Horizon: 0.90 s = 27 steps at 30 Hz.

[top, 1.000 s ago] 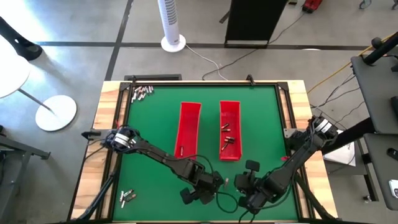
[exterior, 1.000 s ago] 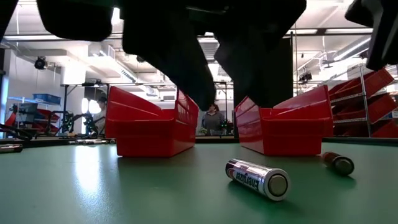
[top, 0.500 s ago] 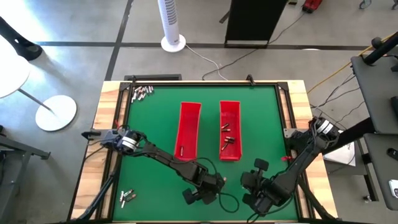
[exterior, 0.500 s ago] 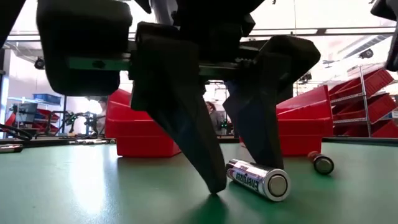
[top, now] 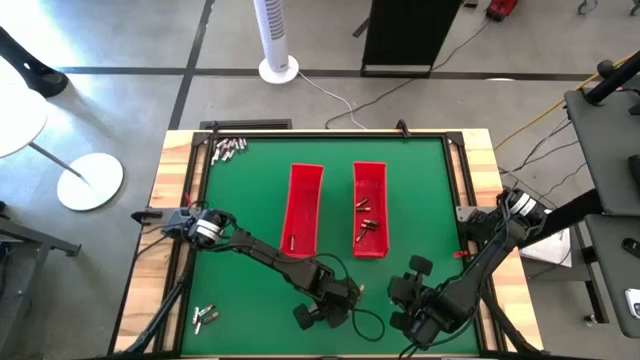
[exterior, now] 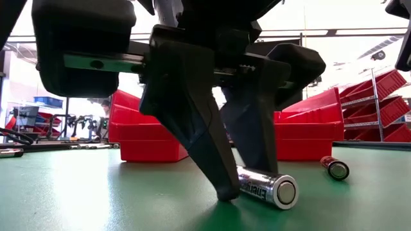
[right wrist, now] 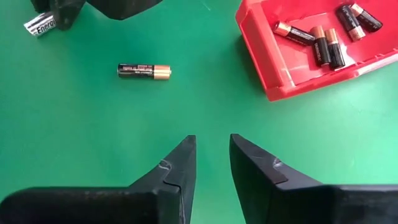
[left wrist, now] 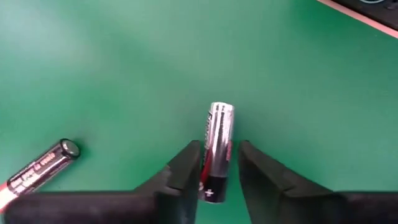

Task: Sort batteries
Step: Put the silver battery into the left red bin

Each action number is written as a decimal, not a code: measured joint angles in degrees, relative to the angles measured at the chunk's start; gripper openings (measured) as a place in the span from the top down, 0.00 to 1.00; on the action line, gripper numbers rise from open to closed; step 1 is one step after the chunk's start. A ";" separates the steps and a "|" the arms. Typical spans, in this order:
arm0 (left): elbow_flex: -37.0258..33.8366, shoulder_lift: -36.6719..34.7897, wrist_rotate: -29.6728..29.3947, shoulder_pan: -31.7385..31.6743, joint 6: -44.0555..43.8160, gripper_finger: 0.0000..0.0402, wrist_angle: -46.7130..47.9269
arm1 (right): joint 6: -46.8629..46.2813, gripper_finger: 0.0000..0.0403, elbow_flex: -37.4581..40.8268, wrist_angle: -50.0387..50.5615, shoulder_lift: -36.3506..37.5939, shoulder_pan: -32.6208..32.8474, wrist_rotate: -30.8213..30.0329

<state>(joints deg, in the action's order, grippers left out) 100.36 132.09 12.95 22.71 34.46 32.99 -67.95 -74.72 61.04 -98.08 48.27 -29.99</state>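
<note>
A silver battery [left wrist: 216, 146] lies on the green mat near the table's front edge, with my left gripper [left wrist: 217, 163] shut on it; the low view shows the same battery [exterior: 268, 187] between the left gripper's fingers [exterior: 215, 160]. A black, copper-ended battery [right wrist: 143, 71] lies loose on the mat close by. My right gripper [right wrist: 212, 152] hovers open above bare mat, a little toward the right of the left one, with nothing between its fingers. Of the two red trays, the right tray [top: 369, 208] holds several batteries and the left tray [top: 303, 208] one. My left gripper pinches the silver battery by its two long sides, near its dark-banded end [left wrist: 210, 182], between its two fingers. The fingers slant down from above, one on each side of the battery. The battery lies flat on the mat, its other end [exterior: 286, 191] sticking out past the fingers.
Loose batteries lie in a heap at the far left corner [top: 228, 148] and in another at the near left [top: 205, 316]. The trays stand side by side in the middle of the mat. A raised black frame [top: 175, 200] borders the mat.
My left gripper has come down onto the mat around the silver battery, and its fingers have then closed in on it. My right gripper has shifted slightly toward the table's right edge. The black battery has rolled a little; the silver one has stayed in place.
</note>
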 joint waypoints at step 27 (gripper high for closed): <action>3.02 -7.02 -0.07 -0.34 -18.72 0.94 20.93 | 0.26 0.82 0.04 -0.04 0.00 -0.02 -0.20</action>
<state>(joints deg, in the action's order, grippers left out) 103.37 125.08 12.88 22.37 15.74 53.92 -67.68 -74.67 61.00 -98.08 48.25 -30.19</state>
